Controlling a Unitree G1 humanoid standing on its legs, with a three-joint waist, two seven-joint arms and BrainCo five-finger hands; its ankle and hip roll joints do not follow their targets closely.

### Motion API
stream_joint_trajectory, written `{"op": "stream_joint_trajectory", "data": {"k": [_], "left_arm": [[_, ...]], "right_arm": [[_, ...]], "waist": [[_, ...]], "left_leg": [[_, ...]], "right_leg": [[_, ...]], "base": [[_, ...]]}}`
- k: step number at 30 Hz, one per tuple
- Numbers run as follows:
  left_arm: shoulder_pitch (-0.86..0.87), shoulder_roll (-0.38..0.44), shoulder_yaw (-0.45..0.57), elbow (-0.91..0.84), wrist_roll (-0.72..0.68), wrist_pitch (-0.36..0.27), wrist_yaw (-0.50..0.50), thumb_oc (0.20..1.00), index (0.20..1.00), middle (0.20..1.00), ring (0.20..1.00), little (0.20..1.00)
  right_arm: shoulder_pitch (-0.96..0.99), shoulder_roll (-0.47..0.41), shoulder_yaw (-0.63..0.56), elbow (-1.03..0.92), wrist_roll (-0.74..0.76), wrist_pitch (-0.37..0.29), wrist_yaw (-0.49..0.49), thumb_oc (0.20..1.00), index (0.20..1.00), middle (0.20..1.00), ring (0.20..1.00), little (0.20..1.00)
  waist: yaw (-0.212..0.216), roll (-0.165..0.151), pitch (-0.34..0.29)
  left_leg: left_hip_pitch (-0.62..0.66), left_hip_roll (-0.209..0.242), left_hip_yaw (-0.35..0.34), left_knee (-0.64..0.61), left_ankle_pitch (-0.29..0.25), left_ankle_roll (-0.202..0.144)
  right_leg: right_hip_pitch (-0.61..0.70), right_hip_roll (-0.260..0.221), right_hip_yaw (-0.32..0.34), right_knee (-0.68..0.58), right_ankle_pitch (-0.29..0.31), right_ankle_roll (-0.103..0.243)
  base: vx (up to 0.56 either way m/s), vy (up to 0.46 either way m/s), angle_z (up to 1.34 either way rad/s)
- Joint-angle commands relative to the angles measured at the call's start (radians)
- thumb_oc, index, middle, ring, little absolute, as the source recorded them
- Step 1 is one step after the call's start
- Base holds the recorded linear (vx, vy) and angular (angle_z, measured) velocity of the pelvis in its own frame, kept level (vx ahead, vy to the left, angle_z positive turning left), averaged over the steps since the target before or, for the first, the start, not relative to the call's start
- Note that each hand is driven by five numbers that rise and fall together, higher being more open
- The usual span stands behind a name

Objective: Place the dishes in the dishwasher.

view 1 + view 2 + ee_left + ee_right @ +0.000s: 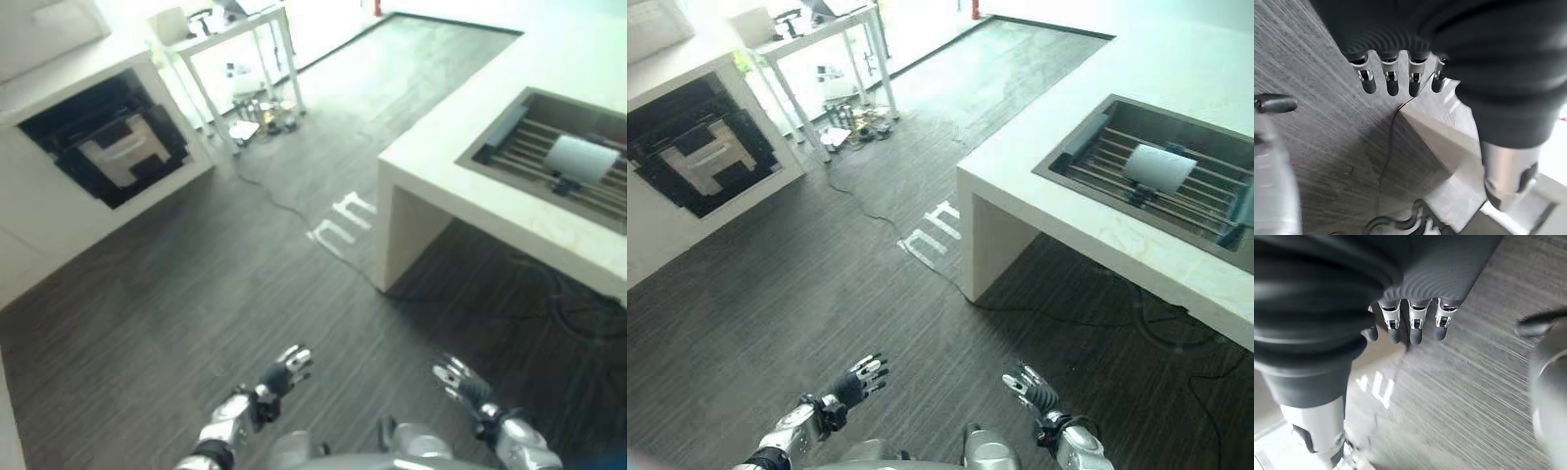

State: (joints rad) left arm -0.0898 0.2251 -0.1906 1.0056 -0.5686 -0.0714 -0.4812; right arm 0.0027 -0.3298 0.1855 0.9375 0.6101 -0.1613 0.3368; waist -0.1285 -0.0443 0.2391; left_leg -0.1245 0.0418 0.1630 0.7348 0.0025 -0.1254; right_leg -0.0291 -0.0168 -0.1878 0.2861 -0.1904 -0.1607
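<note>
We see both hands low over the dark wood-grain floor [196, 294], holding nothing: the left hand [279, 374] and the right hand [458, 380] each have their fingers straight and spread apart. The left wrist view shows its dark-tipped fingers [1392, 83] in a relaxed row above the floor, with a pale corner of the counter past them; the right wrist view shows its own fingers [1415, 328] the same way, over white floor markings [1376, 387] that we cannot read as letters.

From the head we find the white cylindrical cup [1159, 166] lying on its side on the ribbed rack inside the sunken grey sink [1087, 137], set in the white stone counter [1038, 206], well apart from both hands. Far left, the white cabinet holds a dark open bay [108, 137] with a pale H-shaped part inside. A white-legged table [220, 59] stands beyond, small clutter at its feet.
</note>
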Motion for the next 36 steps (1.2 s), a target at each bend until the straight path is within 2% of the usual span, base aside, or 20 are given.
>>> {"op": "stream_joint_trajectory", "data": {"k": [1,2,4,5,7,9,10,11,14,17,18,19,20,22,23,24,25,28,34,36], "left_arm": [[0.006,-0.006,-0.009,-0.048,0.013,-0.023,-0.024,1.000,1.000,1.000,1.000,1.000],[0.011,-0.010,-0.006,-0.045,0.015,-0.025,-0.025,1.000,1.000,1.000,1.000,1.000],[0.036,-0.017,-0.005,-0.049,0.023,-0.040,-0.025,1.000,1.000,1.000,1.000,1.000],[0.043,-0.018,-0.005,-0.051,0.032,-0.040,-0.029,1.000,1.000,1.000,1.000,1.000],[0.077,-0.026,0.011,-0.050,0.035,-0.062,-0.030,1.000,1.000,1.000,1.000,1.000],[0.088,-0.023,0.019,-0.055,0.045,-0.063,-0.042,1.000,1.000,1.000,1.000,1.000],[0.089,-0.017,0.023,-0.053,0.045,-0.059,-0.041,1.000,1.000,1.000,1.000,1.000],[0.088,-0.006,0.028,-0.044,0.023,-0.061,-0.042,1.000,1.000,1.000,1.000,1.000],[0.087,0.013,0.027,-0.030,0.011,-0.070,-0.038,1.000,1.000,1.000,1.000,1.000],[0.072,0.035,0.012,-0.014,-0.013,-0.081,-0.013,1.000,1.000,1.000,1.000,1.000],[0.071,0.036,0.011,-0.013,-0.016,-0.081,-0.009,1.000,1.000,1.000,1.000,1.000],[0.067,0.039,0.012,-0.009,-0.037,-0.082,0.001,1.000,1.000,1.000,1.000,1.000],[0.065,0.041,0.019,-0.002,-0.045,-0.088,-0.002,1.000,1.000,1.000,1.000,1.000],[0.071,0.041,0.042,0.002,-0.042,-0.100,-0.005,1.000,1.000,1.000,1.000,1.000],[0.071,0.041,0.045,0.003,-0.042,-0.102,-0.006,1.000,1.000,1.000,1.000,1.000],[0.071,0.045,0.051,0.006,-0.047,-0.105,-0.002,1.000,1.000,1.000,1.000,1.000],[0.075,0.046,0.058,0.006,-0.044,-0.098,0.007,1.000,1.000,1.000,1.000,1.000],[0.088,0.037,0.052,0.012,-0.050,-0.092,-0.010,1.000,1.000,1.000,1.000,1.000],[0.090,0.013,0.030,0.061,-0.021,-0.106,0.001,1.000,1.000,1.000,1.000,1.000],[0.085,0.010,0.026,0.084,-0.027,-0.078,0.016,1.000,1.000,1.000,1.000,1.000]], "right_arm": [[-0.007,-0.053,0.010,-0.020,0.024,-0.033,0.016,1.000,1.000,1.000,1.000,1.000],[-0.010,-0.053,0.013,-0.009,0.026,-0.038,0.017,1.000,1.000,1.000,1.000,1.000],[-0.030,-0.049,0.014,0.017,0.018,-0.046,0.031,1.000,1.000,1.000,1.000,1.000],[-0.033,-0.048,0.014,0.017,0.019,-0.045,0.029,1.000,1.000,1.000,1.000,1.000],[-0.034,-0.047,0.026,-0.002,0.004,-0.039,0.028,1.000,1.000,1.000,1.000,1.000],[-0.029,-0.046,0.024,-0.019,-0.006,-0.033,0.020,1.000,1.000,1.000,1.000,1.000],[-0.027,-0.045,0.019,-0.021,-0.009,-0.025,0.021,1.000,1.000,1.000,1.000,1.000],[-0.025,-0.040,0.019,-0.025,-0.026,-0.025,0.031,1.000,1.000,1.000,1.000,1.000],[-0.020,-0.027,0.019,-0.032,-0.060,-0.027,0.032,1.000,1.000,1.000,1.000,1.000],[-0.012,-0.014,0.021,-0.047,-0.061,-0.042,0.033,1.000,1.000,1.000,1.000,1.000],[-0.012,-0.015,0.021,-0.047,-0.060,-0.044,0.035,1.000,1.000,1.000,1.000,1.000],[-0.018,-0.015,0.019,-0.042,-0.069,-0.048,0.045,1.000,1.000,1.000,1.000,1.000],[-0.022,-0.015,0.018,-0.040,-0.077,-0.048,0.048,1.000,1.000,1.000,1.000,1.000],[-0.022,-0.015,0.017,-0.037,-0.094,-0.045,0.052,1.000,1.000,1.000,1.000,1.000],[-0.025,-0.016,0.016,-0.033,-0.098,-0.046,0.056,1.000,1.000,1.000,1.000,1.000],[-0.033,-0.017,0.017,-0.021,-0.112,-0.045,0.065,1.000,1.000,1.000,1.000,1.000],[-0.040,-0.016,0.024,-0.007,-0.131,-0.034,0.061,1.000,1.000,1.000,1.000,1.000],[-0.050,-0.018,0.031,0.026,-0.143,-0.031,0.051,1.000,1.000,1.000,1.000,1.000],[-0.055,-0.016,0.004,0.117,-0.142,-0.013,0.009,1.000,1.000,1.000,1.000,1.000],[-0.051,-0.012,-0.009,0.153,-0.140,-0.012,-0.012,1.000,1.000,1.000,1.000,1.000]], "waist": [[0.028,0.007,0.000],[0.039,0.011,0.009],[0.073,0.028,0.020],[0.081,0.031,0.023],[0.121,0.049,0.029],[0.131,0.048,0.020],[0.132,0.055,0.005],[0.126,0.068,-0.003],[0.118,0.083,-0.008],[0.091,0.110,0.011],[0.090,0.111,0.014],[0.093,0.121,0.022],[0.094,0.125,0.029],[0.095,0.120,0.039],[0.096,0.119,0.042],[0.098,0.114,0.042],[0.109,0.103,0.034],[0.117,0.093,0.012],[0.115,0.086,-0.014],[0.111,0.086,-0.019]], "left_leg": [[-0.058,0.012,-0.017,0.133,-0.076,0.109],[-0.067,-0.010,-0.026,0.101,-0.082,0.116],[-0.050,-0.084,-0.063,-0.124,-0.092,0.122],[-0.042,-0.094,-0.071,-0.182,-0.086,0.118],[-0.086,-0.133,-0.150,-0.353,-0.012,0.088],[-0.086,-0.149,-0.163,-0.401,-0.041,0.096],[-0.038,-0.156,-0.182,-0.479,-0.084,0.117],[0.035,-0.146,-0.204,-0.555,-0.091,0.130],[0.104,-0.135,-0.197,-0.631,-0.091,0.156],[0.161,-0.128,-0.181,-0.685,-0.097,0.202],[0.165,-0.129,-0.181,-0.687,-0.098,0.204],[0.183,-0.118,-0.161,-0.703,-0.095,0.203],[0.198,-0.108,-0.142,-0.712,-0.096,0.197],[0.227,-0.092,-0.122,-0.719,-0.115,0.178],[0.234,-0.087,-0.118,-0.722,-0.119,0.175],[0.242,-0.071,-0.109,-0.725,-0.125,0.164],[0.241,-0.057,-0.091,-0.723,-0.123,0.147],[0.256,-0.025,-0.069,-0.759,-0.102,0.114],[0.261,0.005,-0.036,-0.815,-0.065,0.086],[0.261,0.010,-0.028,-0.820,-0.061,0.084]], "right_leg": [[0.130,-0.012,0.024,-0.132,0.023,0.119],[0.140,-0.007,0.039,-0.128,0.020,0.120],[0.159,0.016,0.091,-0.137,0.017,0.138],[0.165,0.021,0.102,-0.145,0.016,0.143],[0.205,0.056,0.159,-0.178,0.006,0.159],[0.215,0.049,0.173,-0.190,0.008,0.169],[0.202,0.039,0.153,-0.177,0.002,0.179],[0.178,0.032,0.130,-0.143,-0.005,0.187],[0.139,0.020,0.105,-0.040,-0.001,0.207],[-0.039,0.015,0.056,0.324,0.090,0.256],[-0.052,0.010,0.048,0.342,0.092,0.259],[-0.071,-0.045,-0.002,0.325,0.092,0.267],[-0.068,-0.090,-0.027,0.263,0.096,0.271],[-0.080,-0.185,-0.042,0.123,0.176,0.291],[-0.076,-0.195,-0.041,0.105,0.183,0.296],[-0.051,-0.200,-0.046,0.039,0.158,0.307],[-0.012,-0.204,-0.077,-0.049,0.144,0.318],[0.058,-0.179,-0.110,-0.160,0.128,0.318],[0.117,-0.149,-0.130,-0.250,0.130,0.304],[0.123,-0.144,-0.132,-0.257,0.128,0.301]], "base": [[0.22,-0.113,-0.62],[0.27,-0.011,-0.90],[0.26,0.092,-1.16],[0.26,0.110,-1.74],[0.33,0.141,-1.73],[0.29,0.141,-1.23],[0.33,0.158,-1.59],[0.39,0.180,-1.27],[0.22,0.105,-1.11],[0.07,0.106,-0.49],[0.01,0.031,-0.20],[0.01,-0.051,-0.19],[0.02,-0.120,-0.30],[0.03,-0.188,-0.34],[0.01,-0.253,-0.46],[0.00,-0.317,-0.33],[0.02,-0.335,-0.16],[0.05,-0.210,-0.22],[-0.03,-0.070,-0.12],[-0.04,-0.021,0.00]]}}
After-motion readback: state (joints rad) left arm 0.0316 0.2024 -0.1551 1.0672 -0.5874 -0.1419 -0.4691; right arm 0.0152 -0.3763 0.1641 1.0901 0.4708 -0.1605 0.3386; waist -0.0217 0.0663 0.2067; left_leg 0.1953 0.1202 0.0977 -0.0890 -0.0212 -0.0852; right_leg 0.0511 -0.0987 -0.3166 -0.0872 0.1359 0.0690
